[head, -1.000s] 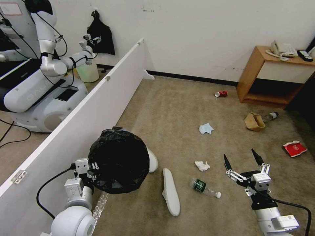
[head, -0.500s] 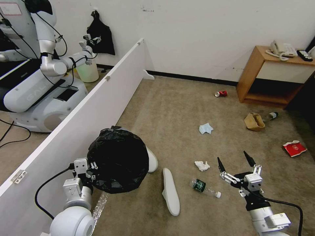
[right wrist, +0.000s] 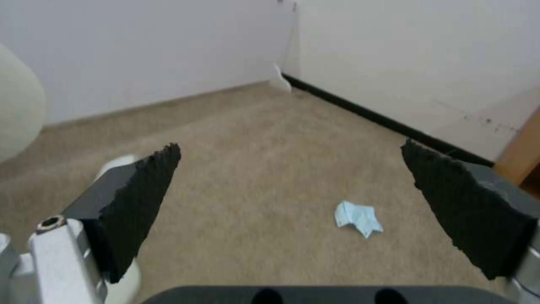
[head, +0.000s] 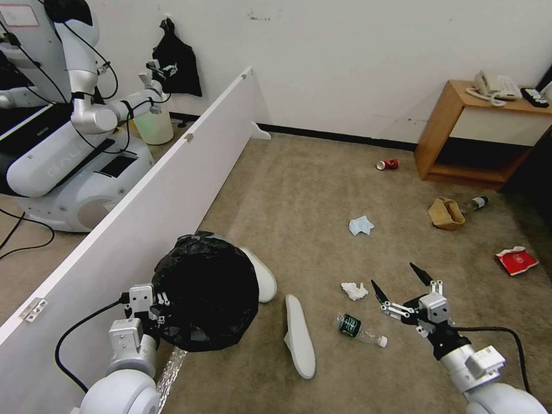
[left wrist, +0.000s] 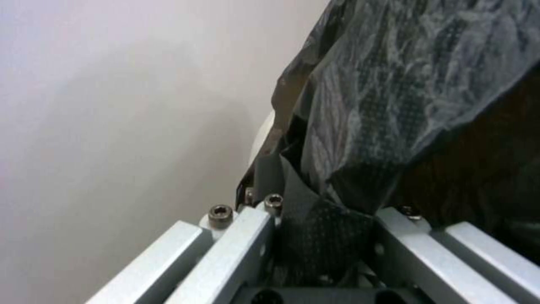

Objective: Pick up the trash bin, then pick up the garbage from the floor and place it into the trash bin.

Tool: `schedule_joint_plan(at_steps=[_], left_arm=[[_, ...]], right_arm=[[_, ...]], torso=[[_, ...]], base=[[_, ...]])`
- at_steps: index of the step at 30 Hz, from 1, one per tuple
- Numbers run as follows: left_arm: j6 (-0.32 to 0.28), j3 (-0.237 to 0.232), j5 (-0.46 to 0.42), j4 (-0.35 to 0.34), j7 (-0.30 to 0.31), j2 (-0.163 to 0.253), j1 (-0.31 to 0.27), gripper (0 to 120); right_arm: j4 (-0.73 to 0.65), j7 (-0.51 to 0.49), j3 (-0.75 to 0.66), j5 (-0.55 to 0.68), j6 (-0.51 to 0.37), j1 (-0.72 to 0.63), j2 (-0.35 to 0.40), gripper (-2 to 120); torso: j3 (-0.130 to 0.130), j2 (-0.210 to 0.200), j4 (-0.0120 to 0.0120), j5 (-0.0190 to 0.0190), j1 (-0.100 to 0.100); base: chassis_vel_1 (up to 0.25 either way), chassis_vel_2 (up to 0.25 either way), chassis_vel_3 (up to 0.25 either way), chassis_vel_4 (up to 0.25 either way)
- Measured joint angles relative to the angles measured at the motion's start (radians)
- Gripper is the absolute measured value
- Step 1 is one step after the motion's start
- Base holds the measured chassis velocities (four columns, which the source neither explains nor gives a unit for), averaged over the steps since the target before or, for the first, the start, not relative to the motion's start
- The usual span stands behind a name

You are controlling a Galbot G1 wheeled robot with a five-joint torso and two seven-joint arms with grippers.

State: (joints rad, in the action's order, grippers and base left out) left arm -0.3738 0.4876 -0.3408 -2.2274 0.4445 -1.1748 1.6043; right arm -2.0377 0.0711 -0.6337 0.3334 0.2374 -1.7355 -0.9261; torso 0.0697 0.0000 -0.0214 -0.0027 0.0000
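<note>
The trash bin [head: 204, 290], lined with a crinkly black bag, hangs tilted at the lower left. My left gripper [head: 155, 299] is shut on its rim, and the left wrist view shows the bag [left wrist: 394, 105] pinched in that gripper [left wrist: 320, 236]. My right gripper [head: 393, 274] is open, just right of a white tissue [head: 354, 290] and beyond a clear bottle [head: 359, 329]. Garbage lies on the carpet: two white slippers [head: 300, 336] [head: 260, 282], a blue face mask [head: 360, 225] [right wrist: 358, 217], a brown paper bag [head: 445, 213], a red can [head: 388, 164] and a red packet [head: 516, 260].
A white partition board [head: 144, 218] runs along the left, right beside the bin. Behind it stand another robot [head: 75, 144] and a pale bucket [head: 154, 123]. A wooden side table [head: 483, 132] with a phone sits at the far right wall. A second bottle [head: 476, 202] lies by the paper bag.
My right gripper has moved left, closer to the tissue and bottle, still open. The bin and left gripper have shifted slightly nearer to me.
</note>
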Motion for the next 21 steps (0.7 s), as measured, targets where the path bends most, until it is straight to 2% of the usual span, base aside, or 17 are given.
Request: schedule_joint_plan(at_steps=[2, 7, 13, 21], left_arm=[[-0.003, -0.01, -0.005, 0.009, 0.004, 0.018, -0.008, 1], [-0.022, -0.006, -0.02, 0.011, 0.01, 0.034, -0.005, 1], [-0.05, 0.018, -0.019, 0.015, 0.014, 0.015, 0.041, 1], [-0.068, 0.047, 0.001, 0.008, 0.02, -0.014, 0.088, 1]], right_arm=[[0.031, -0.006, 0.015, 0.024, 0.0, 0.017, 0.047, 100], [0.099, -0.014, 0.085, 0.059, 0.007, 0.088, 0.091, 100], [0.153, -0.034, 0.203, 0.079, 0.005, 0.197, 0.097, 100], [0.16, -0.124, 0.367, 0.16, -0.073, 0.319, 0.113, 100]], torso=[[0.0, 0.0, -0.0004, -0.0001, 0.0], [0.0, 0.0, -0.0002, 0.0, 0.0], [0.0, 0.0, -0.0001, -0.0001, 0.0], [0.0, 0.0, -0.0001, -0.0002, 0.0]], base=[[0.0, 0.0, 0.0, 0.0], [0.0, 0.0, 0.0, 0.0], [0.0, 0.0, 0.0, 0.0], [0.0, 0.0, 0.0, 0.0]])
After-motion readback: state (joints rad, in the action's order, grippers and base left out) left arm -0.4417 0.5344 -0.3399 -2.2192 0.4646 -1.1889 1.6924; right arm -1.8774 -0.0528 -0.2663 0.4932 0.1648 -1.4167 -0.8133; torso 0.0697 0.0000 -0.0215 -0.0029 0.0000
